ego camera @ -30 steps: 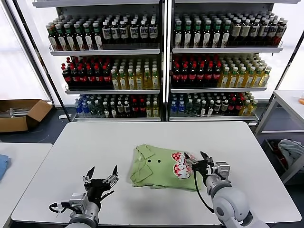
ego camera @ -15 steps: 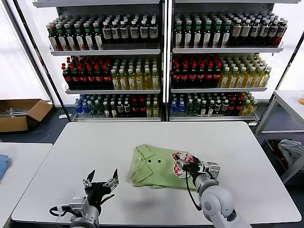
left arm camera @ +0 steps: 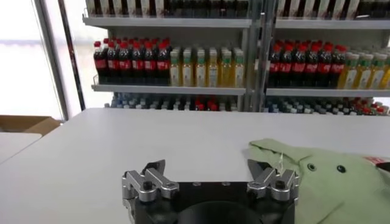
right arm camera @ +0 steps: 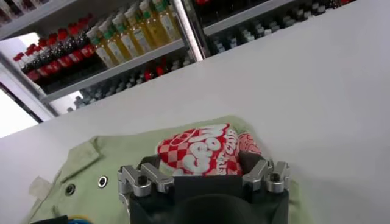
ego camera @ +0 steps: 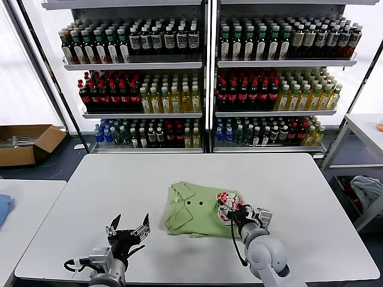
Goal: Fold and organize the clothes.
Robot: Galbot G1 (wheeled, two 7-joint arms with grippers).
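A light green polo shirt [ego camera: 191,210] lies folded on the white table [ego camera: 119,179], collar to the left, with its red-and-white checkered print [ego camera: 228,200] at its right end. My right gripper [ego camera: 240,214] is open and sits low over that right end, its jaws on either side of the bunched print [right arm camera: 198,146]. The shirt's collar and dark buttons show in the right wrist view [right arm camera: 85,164]. My left gripper [ego camera: 129,225] is open and empty near the table's front, left of the shirt [left arm camera: 332,182], apart from it. It shows in its own view [left arm camera: 207,169].
Shelves of bottles [ego camera: 203,78] stand behind the table. A cardboard box [ego camera: 27,143] is on the floor at far left. A second table [ego camera: 24,203] with something blue stands left. A rack with cloth [ego camera: 366,191] stands right.
My right gripper has moved left over the shirt's right end, and the print there has bunched up between its jaws. My left gripper has barely moved.
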